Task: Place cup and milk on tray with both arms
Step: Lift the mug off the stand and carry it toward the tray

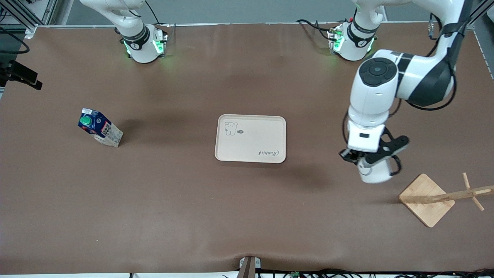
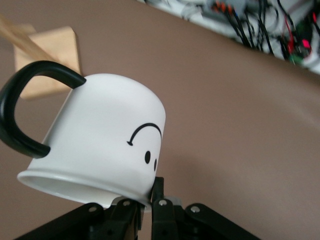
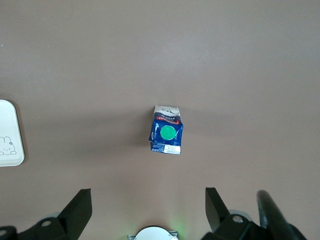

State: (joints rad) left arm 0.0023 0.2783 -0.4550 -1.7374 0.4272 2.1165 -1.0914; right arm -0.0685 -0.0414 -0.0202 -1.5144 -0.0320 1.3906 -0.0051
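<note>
The left tool (image 1: 361, 157) is clamped on the rim of the cup (image 2: 100, 140), carrying it upright over bare worktop (image 1: 247, 216) between the tray (image 1: 251, 138) and the wooden stand (image 1: 426, 199); the glazed mug looks hard, slick and breakable, so a pinch on its thin rim probably wants a gentle set-down. The right tool (image 3: 148, 210) hangs with its fingers apart high above the milk (image 3: 167, 132), which stands toward the right arm's end of the worktop. The carton is likely light with soft walls, best gripped across its lower sides.

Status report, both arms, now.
Left gripper shut on cup, over table between tray and wooden stand. Right gripper open above milk. Tray path unobstructed.
</note>
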